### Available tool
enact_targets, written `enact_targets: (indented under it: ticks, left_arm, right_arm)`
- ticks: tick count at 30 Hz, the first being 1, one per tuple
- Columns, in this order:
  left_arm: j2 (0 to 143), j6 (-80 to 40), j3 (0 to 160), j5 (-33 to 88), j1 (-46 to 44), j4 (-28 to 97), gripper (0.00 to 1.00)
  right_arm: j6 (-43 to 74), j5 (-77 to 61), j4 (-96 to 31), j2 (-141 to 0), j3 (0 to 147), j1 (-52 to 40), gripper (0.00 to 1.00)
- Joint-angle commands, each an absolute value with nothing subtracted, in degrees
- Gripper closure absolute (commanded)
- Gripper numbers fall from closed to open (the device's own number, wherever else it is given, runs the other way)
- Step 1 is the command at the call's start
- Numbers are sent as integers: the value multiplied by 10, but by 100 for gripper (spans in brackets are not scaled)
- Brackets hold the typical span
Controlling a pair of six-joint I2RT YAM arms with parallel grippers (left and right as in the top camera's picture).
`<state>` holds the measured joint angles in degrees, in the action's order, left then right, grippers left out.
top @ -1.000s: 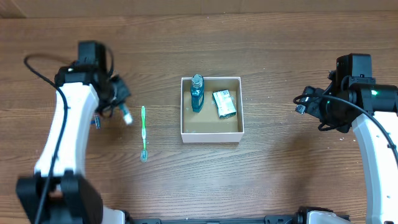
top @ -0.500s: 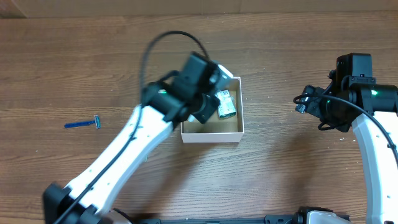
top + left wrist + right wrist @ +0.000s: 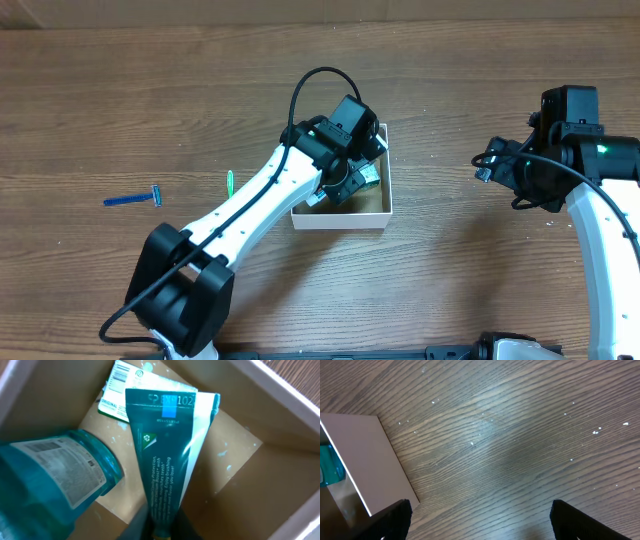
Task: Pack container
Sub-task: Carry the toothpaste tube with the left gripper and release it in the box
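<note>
Inside the container (image 3: 340, 219) lie bottle (image 3: 55, 482), packet (image 3: 119, 396) — left gripper (image 3: 160, 529) holds tube (image 3: 167, 455).

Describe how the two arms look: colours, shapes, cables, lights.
Both have white tubular links between chunky black joint housings. The left arm carries a looping black cable; the right arm has a small green light. The right gripper has black fingers.

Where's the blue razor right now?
In the overhead view, the blue razor lies on the table at far left, left of the green toothbrush and well away from the container.
</note>
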<state>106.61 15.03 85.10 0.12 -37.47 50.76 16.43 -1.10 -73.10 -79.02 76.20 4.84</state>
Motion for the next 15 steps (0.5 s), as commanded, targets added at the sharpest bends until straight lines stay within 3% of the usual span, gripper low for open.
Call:
enact_targets:
  ticks: [1, 4, 6, 11, 14, 15]
  left_arm:
    - [1072, 161, 857, -4, -376, 507, 73]
    - [1063, 154, 868, -4, -376, 524, 45]
    - [1052, 143, 885, -4, -376, 548, 40]
    - [992, 95, 971, -11, -375, 661, 38]
    - [950, 44, 996, -65, -368, 696, 35]
    - [910, -6, 999, -118, -352, 715, 28]
  right_arm:
    - [160, -12, -729, -785, 761, 48, 9]
    - [160, -12, -729, -785, 761, 48, 9]
    - [160, -12, -730, -785, 761, 48, 9]
    - [160, -11, -731, -785, 761, 48, 9]
    - [159, -11, -731, -785, 761, 49, 9]
    - [153, -12, -731, -785, 761, 48, 9]
